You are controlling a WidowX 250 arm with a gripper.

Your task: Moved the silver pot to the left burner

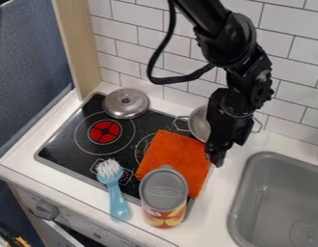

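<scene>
The gripper [216, 155] hangs over the right edge of the stove, pointing down, in front of part of the silver pot. That silver pot [199, 124] stands at the back right of the cooktop, with a handle showing on each side of the arm. Its middle and right part are hidden behind the gripper. On the left burner [105, 131], a red disc with rings around it, nothing rests. Whether the gripper touches the pot cannot be told.
A silver lid [125, 102] lies at the cooktop's back left. An orange cloth [176, 157] covers part of the right burner. A can [164, 198] and a blue brush [115, 188] are at the front. The grey sink [252, 193] is at right, a tiled wall [136, 43] behind.
</scene>
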